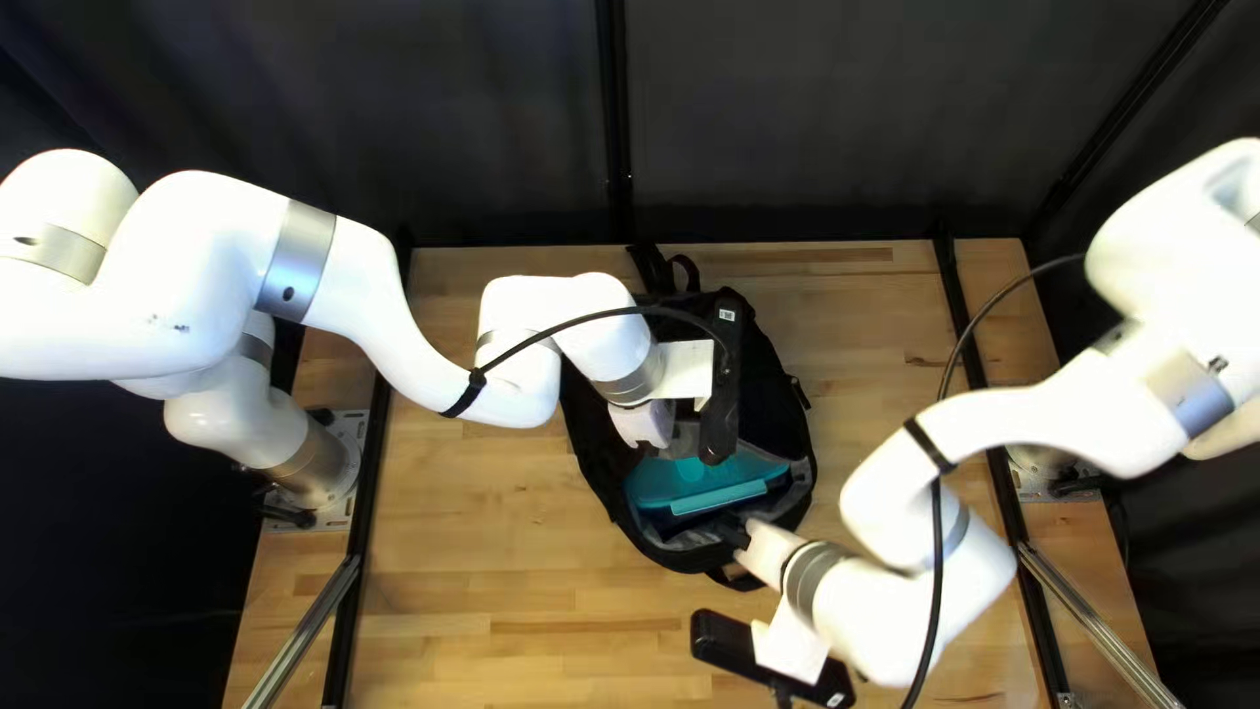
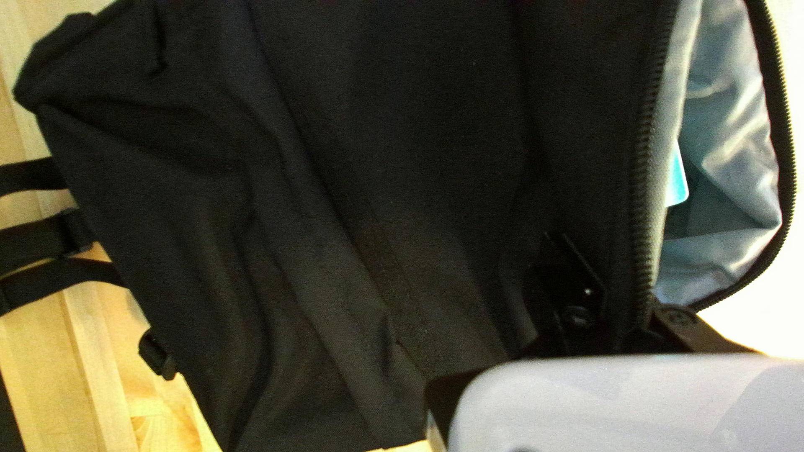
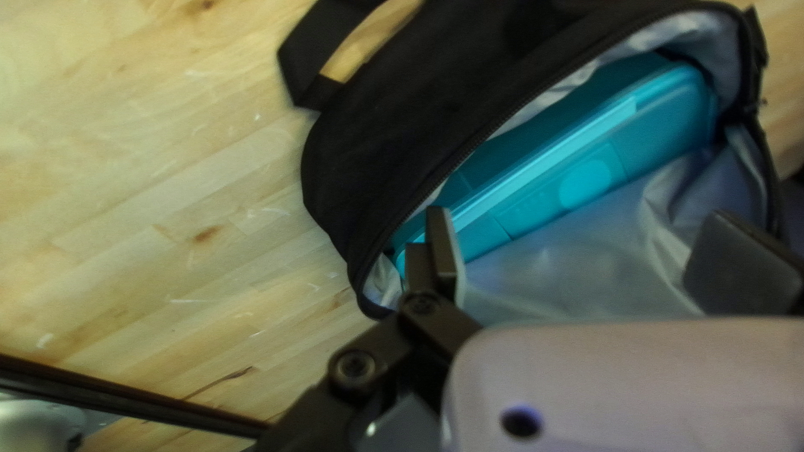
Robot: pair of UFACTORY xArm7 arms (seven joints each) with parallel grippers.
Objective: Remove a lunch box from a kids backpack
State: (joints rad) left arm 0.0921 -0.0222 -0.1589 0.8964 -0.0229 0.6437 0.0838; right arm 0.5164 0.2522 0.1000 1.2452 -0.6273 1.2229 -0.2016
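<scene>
Lunch box: teal, inside the backpack, lying at its open mouth, long side partly showing; still wholly within the rim.
Box edges: one end sits close to an end of the backpack's mouth; one long side lies near the black outer panel, the other faces slack grey lining.
Room in mouth: a lined gap between box and the backpack's opposite rim.
Left hand: over the backpack's mouth, clamped on its zipped edge, black cloth one side, lining the other.
Right hand: at the backpack's near right, fingers wide apart; one by the box's end, the other over the lining side. Contact with box: cannot tell.
Loop strap: beside the backpack, on the tabletop.
Tabletop: bare wood left of, right of and nearer than the backpack.
Black rails: left and right of the backpack, well apart from it.
</scene>
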